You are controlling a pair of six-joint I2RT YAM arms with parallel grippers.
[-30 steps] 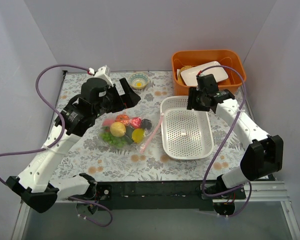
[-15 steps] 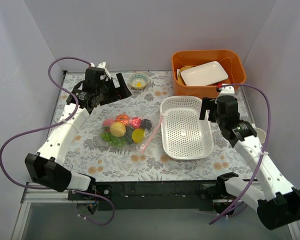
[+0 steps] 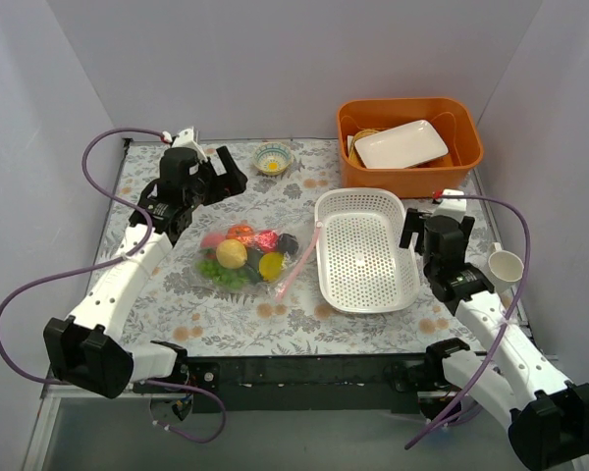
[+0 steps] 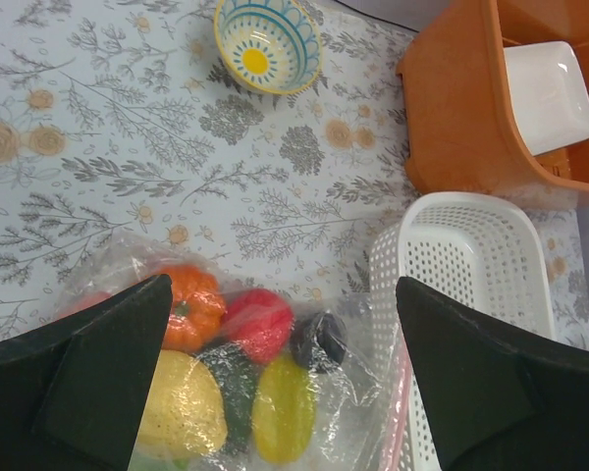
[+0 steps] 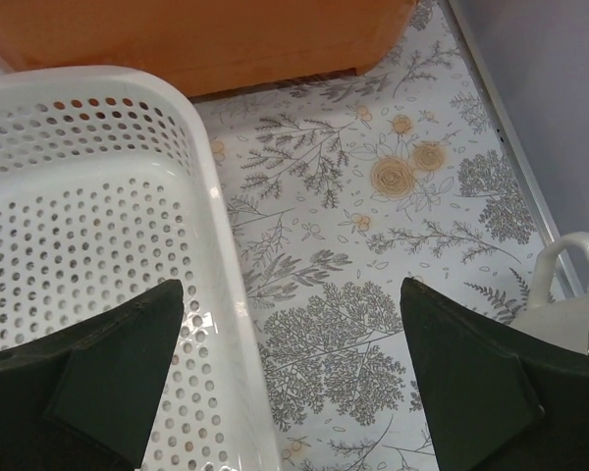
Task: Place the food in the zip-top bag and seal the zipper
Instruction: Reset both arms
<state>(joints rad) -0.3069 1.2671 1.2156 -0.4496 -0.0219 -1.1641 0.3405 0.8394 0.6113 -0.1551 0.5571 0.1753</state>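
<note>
Nearest to me on the flowered counter [image 3: 226, 316], a white cup [image 3: 505, 265] stands at the right, just beside my right arm. My right gripper [image 5: 293, 285] hangs above the right rim of the white basket [image 3: 363, 263]. It is spread wide and pinches nothing, with one finger over the basket's holed floor and the other over bare counter.

Left of the basket lies the clear bag [image 3: 243, 257], flat on the counter, with the food [image 3: 233, 253] inside it. Through the plastic I see a yellow fruit, a second yellow one, an orange one, a red one, a dark one and green grapes. The pink zipper [image 3: 296, 265] runs along the bag's right edge, just beside the basket's left rim. I cannot tell whether it is pressed closed.

Farther back, my left gripper [image 3: 228, 177] hovers above the counter behind the bag. It too is spread wide and empty, well apart from the plastic. From its wrist camera the bag's top edge sits between the two fingers.

Beyond it a small patterned bowl [image 3: 273, 158] stands near the back edge. At the far right is the orange bin [image 3: 412, 104], just behind the basket, with a white plate [image 3: 401, 144] lying in it.
</note>
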